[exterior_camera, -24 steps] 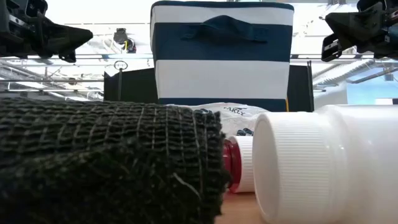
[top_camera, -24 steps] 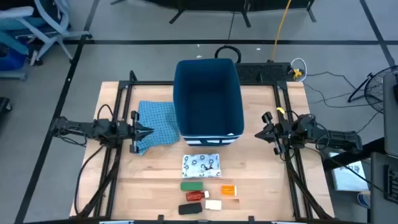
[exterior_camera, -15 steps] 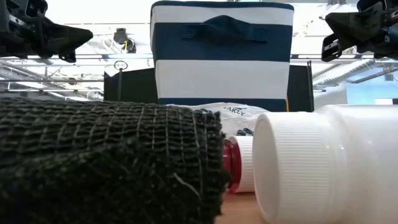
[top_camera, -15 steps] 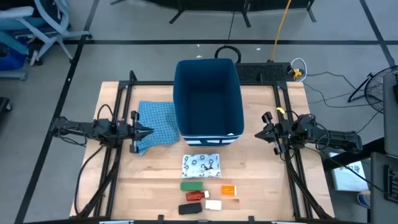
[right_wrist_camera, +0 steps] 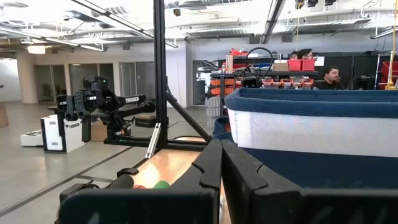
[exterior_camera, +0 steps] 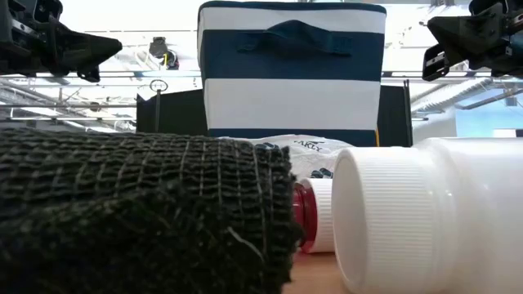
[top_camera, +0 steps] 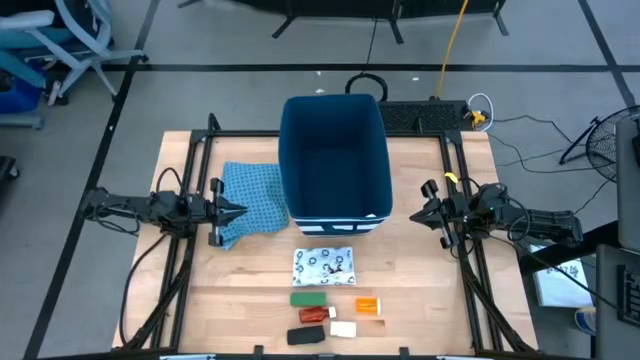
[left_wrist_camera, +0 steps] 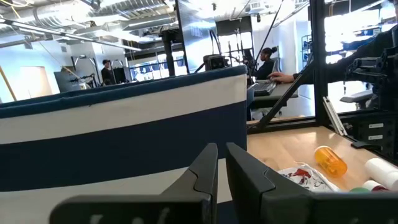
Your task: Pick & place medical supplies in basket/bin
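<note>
My left claw (top_camera: 232,211) and right claw (top_camera: 424,212) hang closed, empty, flanking the bin (top_camera: 334,160); supplies (top_camera: 324,266) lie nearby.

We see the bin (top_camera: 335,160) blocking the worktop's (top_camera: 420,290) middle between both arms; the cloth (top_camera: 250,200) lies left of it, while open wood surrounds the near supplies (top_camera: 325,300) on all sides

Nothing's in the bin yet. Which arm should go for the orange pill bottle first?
Probably the right. The orange pill bottle lies at the right end of the items, on the side of the right gripper, which hangs shut beside the bin. The left gripper, also shut, hangs over the blue cloth, farther off.
</note>
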